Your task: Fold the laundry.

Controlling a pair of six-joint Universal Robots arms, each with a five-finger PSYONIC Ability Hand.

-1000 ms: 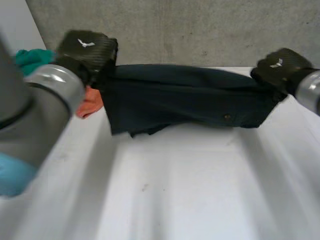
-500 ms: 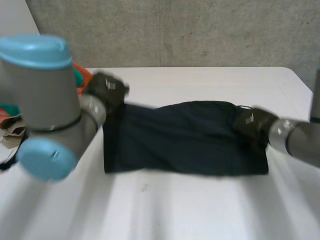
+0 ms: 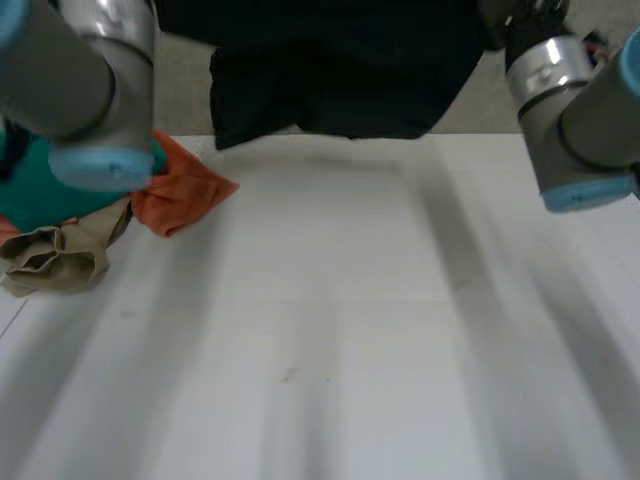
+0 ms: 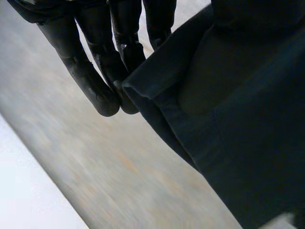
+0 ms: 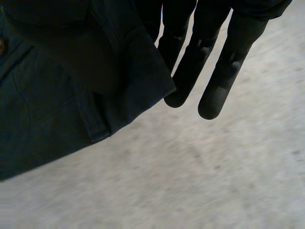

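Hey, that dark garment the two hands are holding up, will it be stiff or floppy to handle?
Probably floppy: the dark garment hangs in loose, uneven folds between the left hand and the right hand. It is likely light too, since pinches at its edges seem enough to carry it.

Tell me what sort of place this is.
Probably a robotics lab or test room: a bare concrete wall, a plain white table, a clothes pile and a dark garment held up by robot arms.
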